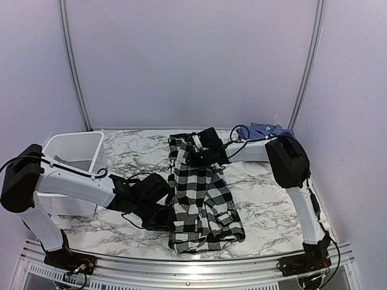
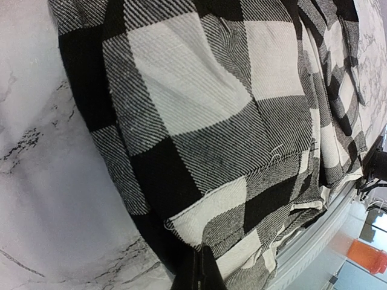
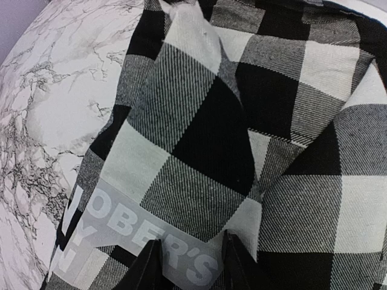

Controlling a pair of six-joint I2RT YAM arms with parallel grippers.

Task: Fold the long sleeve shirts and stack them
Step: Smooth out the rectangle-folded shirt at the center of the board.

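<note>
Where the shirt (image 1: 199, 199) covers the marble table (image 1: 272, 202), right fingers (image 3: 151, 269) spread, left fingers (image 2: 196, 275) closed.

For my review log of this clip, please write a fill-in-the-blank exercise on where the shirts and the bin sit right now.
1. The table under the buffalo-check shirt has a ___ pattern.
2. The blue shirt lies bunched at the table's far ___ corner.
3. The white bin stands on the ___ side of the table.
4. Between the fingers of the right gripper runs a grey band printed with white ___.

Missing words: marble; right; left; lettering
</note>
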